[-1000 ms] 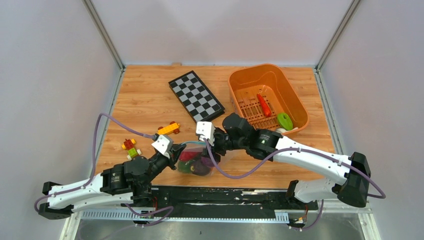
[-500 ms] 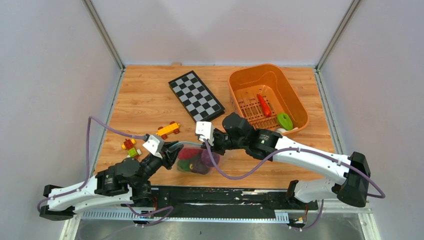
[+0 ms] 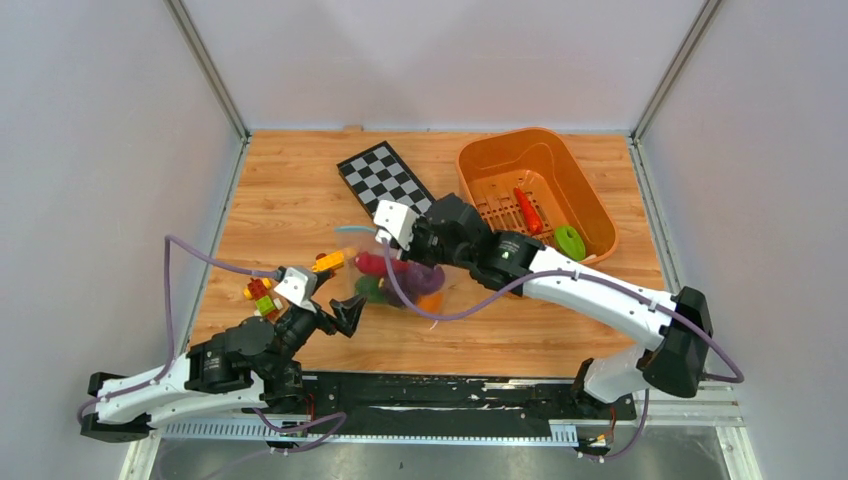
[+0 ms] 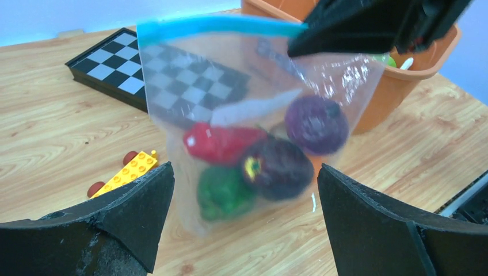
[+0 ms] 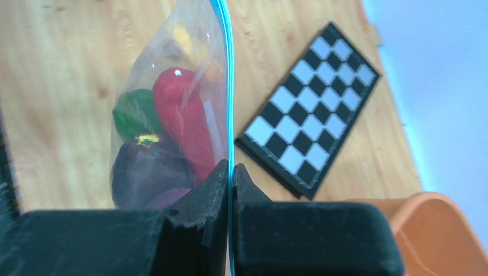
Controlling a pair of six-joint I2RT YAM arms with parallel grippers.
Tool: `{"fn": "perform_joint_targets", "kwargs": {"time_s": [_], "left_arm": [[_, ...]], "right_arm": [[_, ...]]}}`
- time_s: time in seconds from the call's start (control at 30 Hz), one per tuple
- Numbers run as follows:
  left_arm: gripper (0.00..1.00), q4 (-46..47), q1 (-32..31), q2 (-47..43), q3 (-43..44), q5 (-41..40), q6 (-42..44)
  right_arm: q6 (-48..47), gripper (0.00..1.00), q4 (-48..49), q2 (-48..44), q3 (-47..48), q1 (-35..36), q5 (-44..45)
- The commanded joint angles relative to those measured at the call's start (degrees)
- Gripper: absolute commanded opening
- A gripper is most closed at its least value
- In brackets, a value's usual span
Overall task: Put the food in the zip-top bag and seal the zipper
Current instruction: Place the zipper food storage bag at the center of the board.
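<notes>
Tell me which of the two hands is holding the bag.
The right hand: it pinches the blue zipper of the bag; the left hand is open, clear of it.

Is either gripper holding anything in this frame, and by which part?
The right gripper pinches the clear crinkly zip-top plastic bag by its light-blue zipper strip along the top edge. The left gripper is open, holding nothing.

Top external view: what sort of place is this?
Probably a lab robot test cell: wooden table boxed in by plain white walls, two arms bolted at its edge, toy props like the chessboard.
</notes>
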Motion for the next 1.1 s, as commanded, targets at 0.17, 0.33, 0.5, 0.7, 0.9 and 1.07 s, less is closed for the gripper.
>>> {"fn": "perform_joint_targets", "kwargs": {"time_s": [0.17,0.33,0.5,0.7,0.9,1.07], "left_arm": [[1.00,-1.3,0.2,-4.4,1.9,-4.1,-3.8],[1.00,-1.7,0.2,-7.1,1.5,-4.2,-4.0],[1.00,-2.1,0.2,-8.2,1.3,-4.2,-3.9],[1.00,-1.8,0.2,-7.9,1.0,-4.6,-3.8],[1.00,-1.1,0.2,-7.8,0.3,-4.3,-3.7],[1.00,-0.8,0.2,-5.9,0.3,-4.0,-3.8]], "right_arm": [[-12.7,0.06,0.2,7.2,11.0,-3.4,8.1],[-7.9,0.07,-2.6,9.8,5.2,-1.9,7.3],[-2.6,0.10,-2.5,6.7,-2.1,1.7,1.8],[1.0,0.16,0.4,-1.4,-10.2,4.1,-7.2],[4.7,0.55,0.2,-4.8,-15.9,4.3,-17.1],[11.6,0.69,9.8,-11.1,-21.4,4.2,-6.8]]}}
